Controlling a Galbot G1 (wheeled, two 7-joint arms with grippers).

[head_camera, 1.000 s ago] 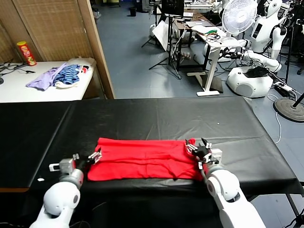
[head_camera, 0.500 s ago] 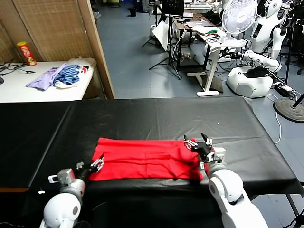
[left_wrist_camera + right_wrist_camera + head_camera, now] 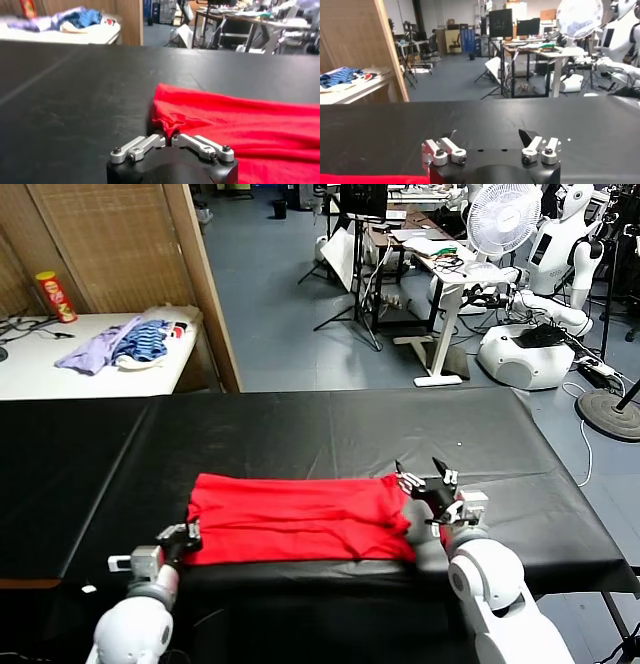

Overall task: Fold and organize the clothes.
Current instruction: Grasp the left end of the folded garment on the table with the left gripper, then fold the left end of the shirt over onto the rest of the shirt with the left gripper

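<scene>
Left claw (image 3: 186, 536) has clamped red T-shirt's (image 3: 300, 517) edge.

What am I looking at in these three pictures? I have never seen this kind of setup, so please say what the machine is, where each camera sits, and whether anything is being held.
This is a two-armed robot standing at a black table. The wide picture comes from a camera on its head, looking down; the other two come from cameras on its wrists, each looking past that arm's own gripper.

On the table lies a red T-shirt, folded into a long band. The left gripper is shut on the shirt's left edge; the left wrist view shows its fingers closed together against the cloth. The right gripper is open at the shirt's right end, holding nothing.

The lilac and striped clothes on the white side table are not part of this.
</scene>
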